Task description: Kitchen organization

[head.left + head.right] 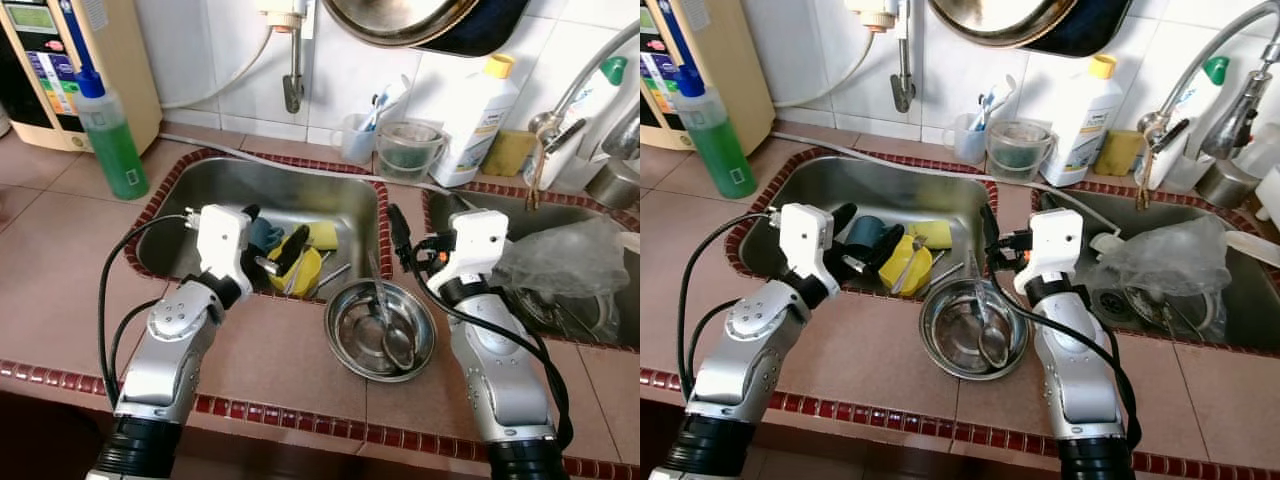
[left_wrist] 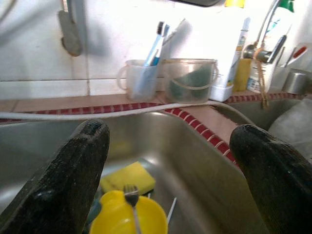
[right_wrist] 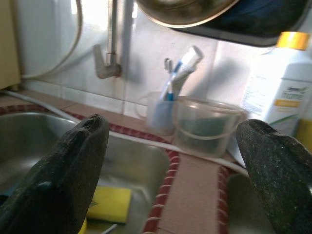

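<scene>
On the tiled worktop (image 1: 60,250), edged with small dark red tiles, a round steel bowl (image 1: 380,330) stands nearest, with a shiny spoon (image 1: 396,340) lying inside it. The bowl sits between the two silver arms, just in front of the strip that divides two steel sinks.

The left tool (image 2: 170,175) hangs over the left sink (image 1: 300,195), with its two rough black fingers (image 2: 68,180) spread wide and holding nothing. Below it in the sink lies a yellow cup (image 2: 127,218) with a fork (image 2: 131,197) in it, a flat yellow sponge (image 2: 127,176) behind, and a dark blue cup (image 1: 865,237) beside.

The right tool (image 3: 170,180) is above the dividing strip, also wide apart and empty. In the right sink (image 1: 480,215) lies a crumpled clear plastic bag (image 1: 555,260).

Farther back, by the white wall tiles, stand a translucent mug with toothbrushes (image 1: 357,135), a clear small bucket (image 1: 408,148), a white bottle (image 1: 478,120) with a yellow cap, and a green bottle (image 1: 112,140) at the left.
</scene>
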`<state>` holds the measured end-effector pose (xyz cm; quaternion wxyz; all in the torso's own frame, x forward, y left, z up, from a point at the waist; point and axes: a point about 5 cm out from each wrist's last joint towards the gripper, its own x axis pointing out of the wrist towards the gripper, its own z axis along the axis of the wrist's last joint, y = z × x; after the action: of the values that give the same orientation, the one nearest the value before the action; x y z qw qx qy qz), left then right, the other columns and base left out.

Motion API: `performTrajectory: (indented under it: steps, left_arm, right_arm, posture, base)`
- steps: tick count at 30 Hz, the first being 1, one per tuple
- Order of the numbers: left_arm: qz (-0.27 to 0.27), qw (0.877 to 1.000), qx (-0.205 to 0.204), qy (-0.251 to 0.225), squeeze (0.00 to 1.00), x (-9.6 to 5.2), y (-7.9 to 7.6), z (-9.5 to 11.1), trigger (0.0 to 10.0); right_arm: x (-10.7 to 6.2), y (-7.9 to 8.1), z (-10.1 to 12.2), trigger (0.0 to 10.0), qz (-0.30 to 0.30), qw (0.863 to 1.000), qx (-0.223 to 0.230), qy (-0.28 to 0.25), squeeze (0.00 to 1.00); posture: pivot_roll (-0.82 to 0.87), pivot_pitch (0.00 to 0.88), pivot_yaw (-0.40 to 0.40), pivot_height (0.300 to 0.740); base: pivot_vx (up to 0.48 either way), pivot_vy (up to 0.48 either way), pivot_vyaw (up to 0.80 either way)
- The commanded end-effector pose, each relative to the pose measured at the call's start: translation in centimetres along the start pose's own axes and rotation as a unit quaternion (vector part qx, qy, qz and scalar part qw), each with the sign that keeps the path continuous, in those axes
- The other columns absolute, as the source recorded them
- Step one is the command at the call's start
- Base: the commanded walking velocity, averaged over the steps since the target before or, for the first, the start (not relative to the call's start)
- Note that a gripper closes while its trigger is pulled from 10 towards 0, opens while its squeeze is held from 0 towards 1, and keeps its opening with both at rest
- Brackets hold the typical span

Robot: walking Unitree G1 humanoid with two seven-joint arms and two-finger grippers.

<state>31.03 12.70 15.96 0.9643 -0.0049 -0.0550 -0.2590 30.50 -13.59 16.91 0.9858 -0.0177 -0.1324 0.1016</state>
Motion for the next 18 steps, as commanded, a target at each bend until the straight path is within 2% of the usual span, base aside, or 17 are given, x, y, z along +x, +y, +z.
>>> performTrajectory:
  steps: [1, 10, 18]
  left_arm:
    - [0.000, 1.000, -0.001, -0.001, 0.00, 0.38, -0.06, 0.25, 10.0]
    - [0.001, 1.000, -0.002, -0.003, 0.00, 0.48, -0.05, 0.31, 10.0]
    - [0.002, 1.000, -0.005, -0.004, 0.00, 0.56, -0.02, 0.35, 10.0]
  right_arm:
    - [0.16, -0.27, 0.01, 10.0, -0.006, 1.000, -0.004, 0.001, 0.00]
    - [0.32, -0.28, 0.04, 10.0, -0.007, 1.000, -0.003, -0.002, 0.00]
    - [0.36, -0.26, 0.15, 10.0, -0.005, 1.000, -0.005, -0.005, 0.00]
  posture:
    - [0.07, 0.000, -0.054, 0.740]
    - [0.07, 0.000, -0.057, 0.740]
    - [0.07, 0.000, -0.059, 0.740]
  base:
    - [0.000, 0.000, -0.76]
    - [0.000, 0.000, -0.73]
    - [0.000, 0.000, 0.00]
